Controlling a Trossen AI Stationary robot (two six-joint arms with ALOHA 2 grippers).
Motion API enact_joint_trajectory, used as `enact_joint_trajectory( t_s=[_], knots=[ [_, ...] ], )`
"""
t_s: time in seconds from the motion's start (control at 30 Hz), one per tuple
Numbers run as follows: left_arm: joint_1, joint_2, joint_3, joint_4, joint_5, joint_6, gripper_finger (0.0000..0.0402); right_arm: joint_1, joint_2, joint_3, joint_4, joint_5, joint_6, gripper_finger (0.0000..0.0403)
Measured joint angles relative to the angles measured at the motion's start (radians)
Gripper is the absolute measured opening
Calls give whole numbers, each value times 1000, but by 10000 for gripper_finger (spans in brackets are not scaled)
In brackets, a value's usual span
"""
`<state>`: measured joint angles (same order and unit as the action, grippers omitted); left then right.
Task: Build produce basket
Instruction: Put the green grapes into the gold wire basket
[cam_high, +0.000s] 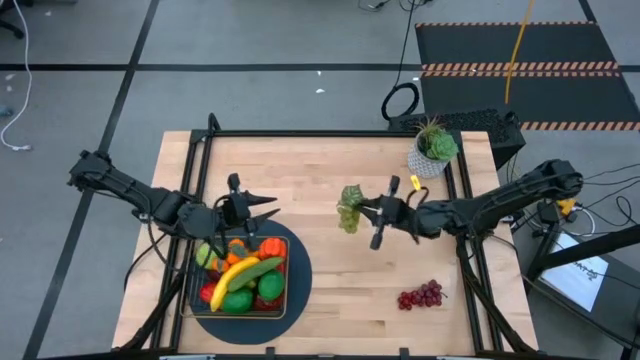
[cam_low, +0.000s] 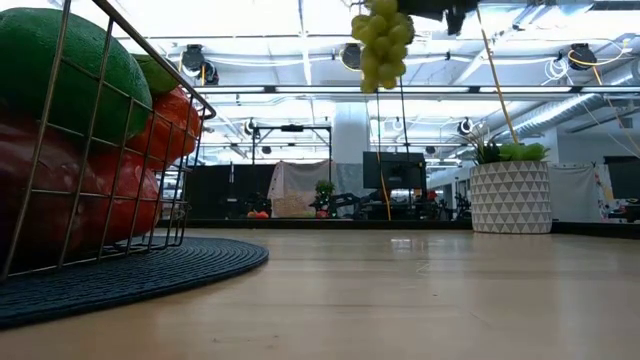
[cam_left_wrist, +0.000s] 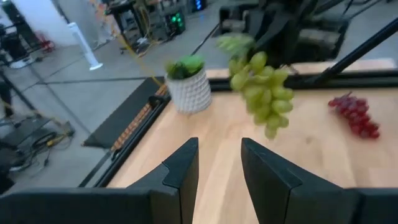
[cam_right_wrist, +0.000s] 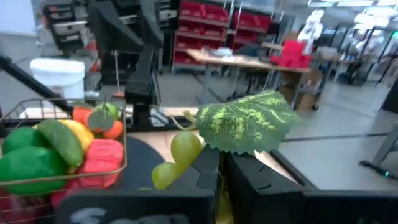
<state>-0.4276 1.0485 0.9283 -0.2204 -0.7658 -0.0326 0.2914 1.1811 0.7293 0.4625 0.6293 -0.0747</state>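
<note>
The wire basket (cam_high: 198, 290) stands on a round dark mat (cam_high: 300, 275) at the table's near left. It holds a banana (cam_high: 232, 277), a cucumber, green, red and orange produce. My right gripper (cam_high: 366, 212) is over the table's middle, shut on a bunch of green grapes (cam_high: 349, 212), which also shows high up in the low view (cam_low: 384, 40). A bunch of purple grapes (cam_high: 421, 295) lies on the table at the near right. My left gripper (cam_high: 262, 208) is open and empty over the basket's far edge; its fingers (cam_left_wrist: 186, 168) point toward the green grapes (cam_left_wrist: 261, 93). My right gripper holds the green grapes by the top of the bunch, at the leaf (cam_right_wrist: 245, 121) and the stem beside it, pinched between its two fingers. The fingers come level from the table's right side. The bunch hangs below the hold (cam_low: 384, 60), clear of the table.
A potted green plant (cam_high: 433, 150) stands at the table's far right corner. Bare wood lies between the mat and the purple grapes. A dark frame rail (cam_high: 330, 133) runs along the table's far edge.
</note>
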Motion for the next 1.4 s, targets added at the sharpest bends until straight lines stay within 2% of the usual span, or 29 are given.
enact_joint_trajectory(
  t_s=[0.2,0.3,0.43,0.5,0.6,0.9,1.17,1.33,1.4],
  knots=[
    [58,122,0,284,152,139,132,-2,-5,-94,180,19,-72,8],
    [98,199,0,423,202,204,161,-2,7,-99,177,14,-80,8],
    [157,292,0,575,256,262,213,-2,25,-100,185,-46,-105,8],
    [192,329,0,623,341,264,232,-2,36,-100,178,-58,-111,9],
    [241,375,0,644,456,235,239,-2,55,-100,209,-58,-139,9],
    [332,474,0,719,611,169,174,-6,92,-100,276,-85,-175,9],
    [351,510,1,784,625,182,109,-9,95,-100,269,-85,-176,9],
    [344,512,1,799,638,222,27,-9,95,-100,258,-85,-176,9],
    [341,512,1,799,637,232,10,-9,95,-100,259,-85,-178,9]
  ],
)
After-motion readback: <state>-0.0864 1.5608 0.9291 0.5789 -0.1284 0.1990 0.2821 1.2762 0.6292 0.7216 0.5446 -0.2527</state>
